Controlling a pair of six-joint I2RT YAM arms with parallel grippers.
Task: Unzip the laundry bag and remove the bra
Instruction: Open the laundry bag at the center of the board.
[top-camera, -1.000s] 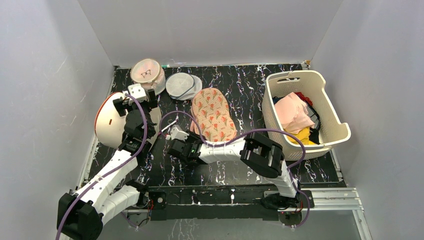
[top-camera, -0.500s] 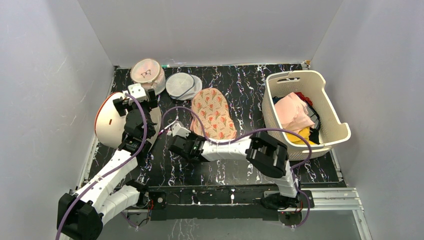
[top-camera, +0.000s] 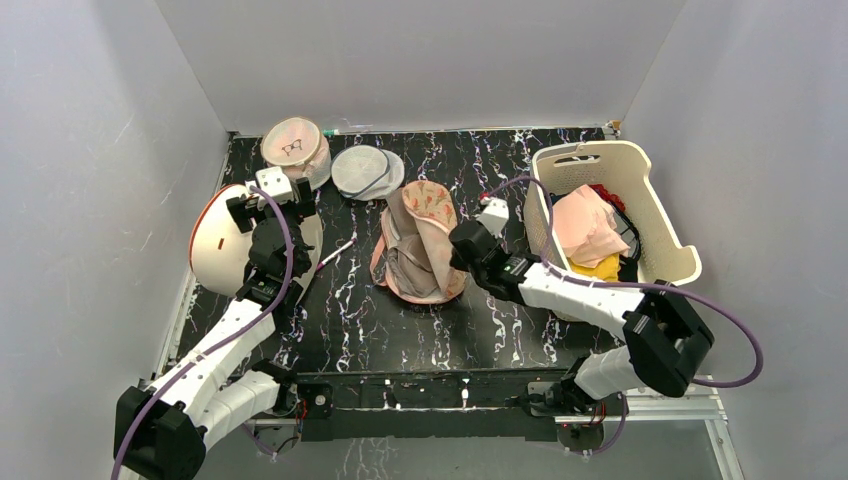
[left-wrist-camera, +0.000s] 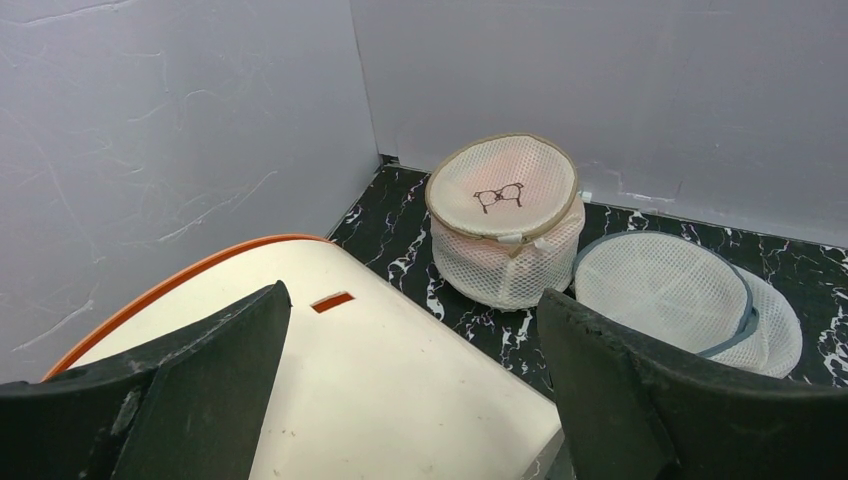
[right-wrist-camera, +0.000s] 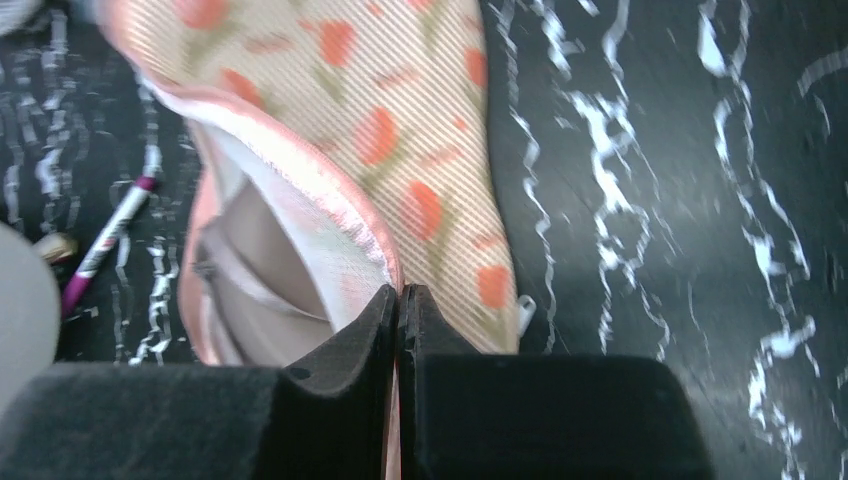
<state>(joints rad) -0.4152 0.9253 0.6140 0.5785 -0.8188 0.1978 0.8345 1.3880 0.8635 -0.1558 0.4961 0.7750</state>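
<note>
Setting: black marbled worktop (top-camera: 480, 330), pale grey walls on 3 sides.
Bag: laundry bag (top-camera: 432, 205) at mid-worktop, unzipped. Printed top flap is lifted and the pink lining shows along its edge.
Bra: bra (top-camera: 408, 268) lies inside the open bag under the lifted flap. Grey-brown cup only partly seen.
R claw: R claw (right-wrist-camera: 398, 300) at the bag's right side, pinched tight on the flap's pink-trimmed edge, fingers meeting w/ only fabric btw. them.
L claw: L claw (left-wrist-camera: 415, 385) well left of the bag, jaws spread wide, gripping nothing. It hangs over a white dome (top-camera: 215, 245) w/ an orange rim.
Pouches: white mesh pouch (top-camera: 365, 170) just behind the bag. Pink mesh pouch (top-camera: 295, 145) w/ black icon is behind-left of the bag, beside the white one.
Pen: pen (top-camera: 335, 250) flat on the worktop, just left of the bag.
Basket: cream basket (top-camera: 670, 240) right of the bag, w/ clothes inside and a pink cloth (top-camera: 585, 225) on top.
</note>
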